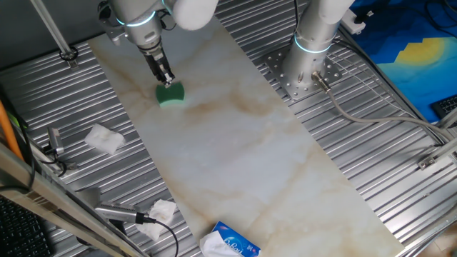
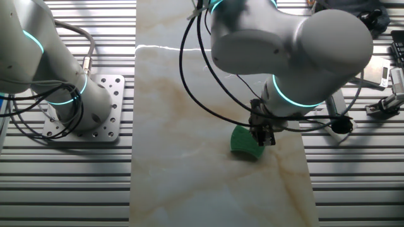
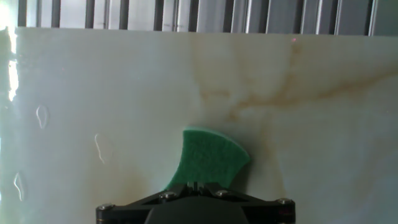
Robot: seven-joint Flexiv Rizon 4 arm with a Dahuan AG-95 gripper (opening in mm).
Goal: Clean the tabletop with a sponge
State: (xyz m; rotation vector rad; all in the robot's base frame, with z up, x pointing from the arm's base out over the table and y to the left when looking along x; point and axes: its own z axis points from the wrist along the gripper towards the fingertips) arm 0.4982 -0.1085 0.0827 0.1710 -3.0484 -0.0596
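Pincer [image 1: 166, 80] closed above the soft, coarse-textured green sponge [image 1: 171, 93], which fans out beneath its tips, lying flat on the glossy, brown-veined marble-look tabletop [image 1: 235, 143].

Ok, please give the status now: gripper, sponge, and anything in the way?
Gripper shut above sponge. Sponge lying loose on tabletop, near one long edge. Brown stains ahead, slab path free; tissues and tissue pack lie off to the side.
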